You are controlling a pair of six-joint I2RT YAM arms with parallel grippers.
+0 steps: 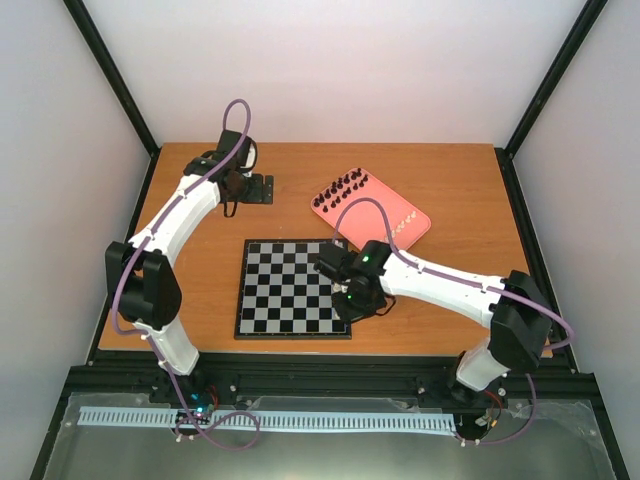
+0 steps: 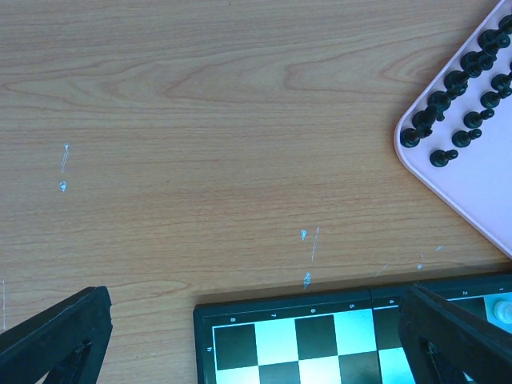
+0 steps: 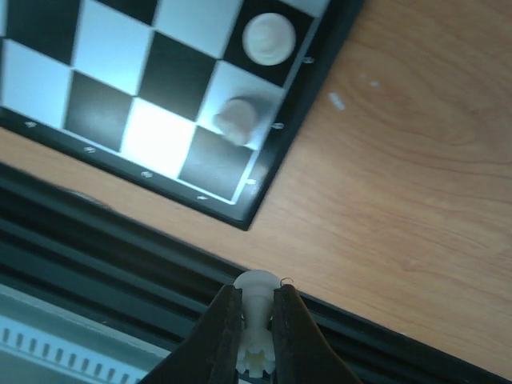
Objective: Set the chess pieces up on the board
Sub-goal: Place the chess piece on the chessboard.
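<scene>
The board (image 1: 293,288) lies in the middle of the table. My right gripper (image 1: 348,298) hovers over its near right corner. In the right wrist view it (image 3: 258,320) is shut on a cream-white rook (image 3: 258,292), held above the table edge. Two white pieces (image 3: 269,38) (image 3: 236,118) stand on edge squares near the board's (image 3: 96,112) corner. My left gripper (image 1: 262,188) is open and empty over bare table beyond the board's far edge (image 2: 280,308). Its fingers (image 2: 60,336) frame the left wrist view. Black pieces (image 1: 345,188) stand on the pink tray (image 1: 385,205).
The pink tray (image 2: 480,184) sits at the back right and holds rows of black pieces (image 2: 456,80) and some pale ones (image 1: 400,225). A white piece (image 2: 502,308) shows on the board's far edge. A black rail (image 1: 320,375) runs along the table's near edge.
</scene>
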